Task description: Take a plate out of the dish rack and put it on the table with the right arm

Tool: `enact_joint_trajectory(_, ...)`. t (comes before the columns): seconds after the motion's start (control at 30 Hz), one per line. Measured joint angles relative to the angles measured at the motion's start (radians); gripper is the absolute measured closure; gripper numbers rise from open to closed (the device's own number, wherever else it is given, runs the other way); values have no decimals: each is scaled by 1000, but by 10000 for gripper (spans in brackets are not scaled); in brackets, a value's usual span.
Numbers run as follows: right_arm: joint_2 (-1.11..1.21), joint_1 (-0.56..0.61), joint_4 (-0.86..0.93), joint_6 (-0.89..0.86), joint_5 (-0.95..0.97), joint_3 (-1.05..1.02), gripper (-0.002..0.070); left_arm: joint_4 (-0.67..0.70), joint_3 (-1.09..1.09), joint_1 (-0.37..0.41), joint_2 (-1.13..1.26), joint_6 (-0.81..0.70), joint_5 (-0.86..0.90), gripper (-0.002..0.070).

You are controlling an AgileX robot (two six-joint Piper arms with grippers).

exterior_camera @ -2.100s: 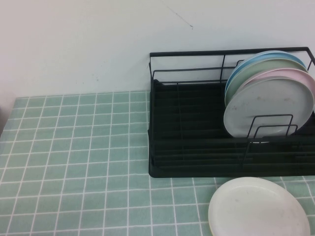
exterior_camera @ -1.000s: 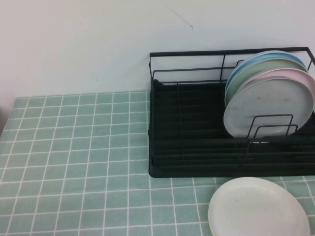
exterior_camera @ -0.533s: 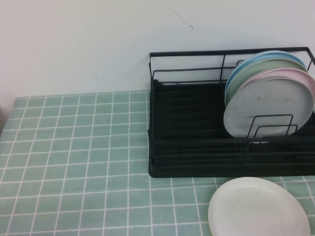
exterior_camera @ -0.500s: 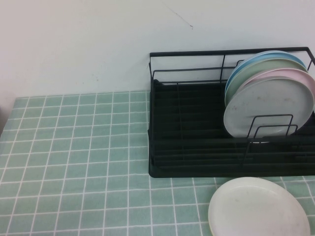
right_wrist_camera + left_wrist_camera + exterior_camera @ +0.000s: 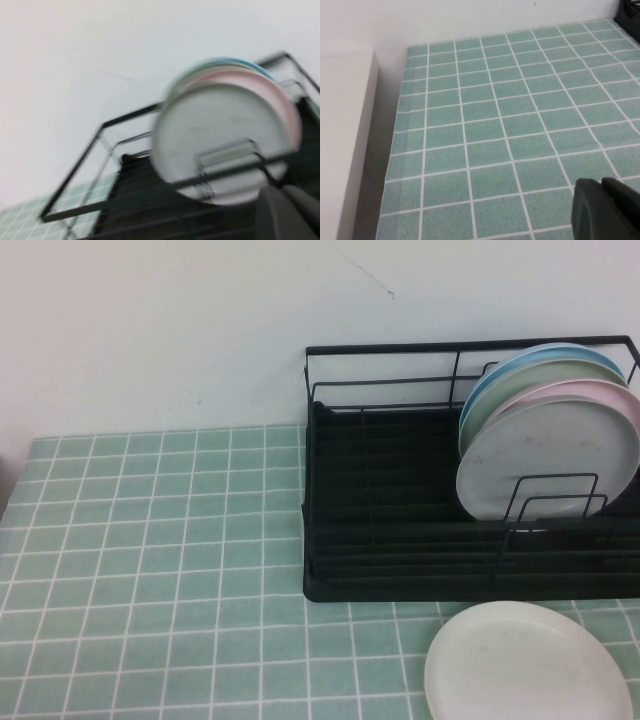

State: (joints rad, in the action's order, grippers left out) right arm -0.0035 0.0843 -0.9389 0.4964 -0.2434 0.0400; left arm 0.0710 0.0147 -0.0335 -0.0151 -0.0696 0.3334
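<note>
The pale grey plate (image 5: 548, 462) stands upright at the front of a row of plates at the right end of the black dish rack (image 5: 380, 490), behind wire dividers. It also shows in the right wrist view (image 5: 220, 140), with the rack (image 5: 130, 200) around it. My right gripper (image 5: 282, 192) shows only as a dark tip in front of the rack, short of the plate, fingers together and empty. My left gripper (image 5: 601, 184) is shut and empty low over the mint-green tiled table (image 5: 495, 125). Neither gripper shows in the high view.
A pink plate (image 5: 600, 392), a green plate (image 5: 540, 375) and a blue plate (image 5: 560, 352) stand behind the grey one. A cream-white plate (image 5: 525, 665) lies flat on the table (image 5: 150, 540) in front of the rack. A white wall runs behind.
</note>
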Motion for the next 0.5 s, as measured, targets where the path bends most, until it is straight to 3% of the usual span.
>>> enact_joint_trajectory(0.27, 427, 0, 179, 147, -257, 350, 678, 0, 0, 0, 0, 0, 0, 678)
enact_joint_trajectory(0.5, 854, 0, 233, 446, -328, 586, 678, 0, 0, 0, 0, 0, 0, 678)
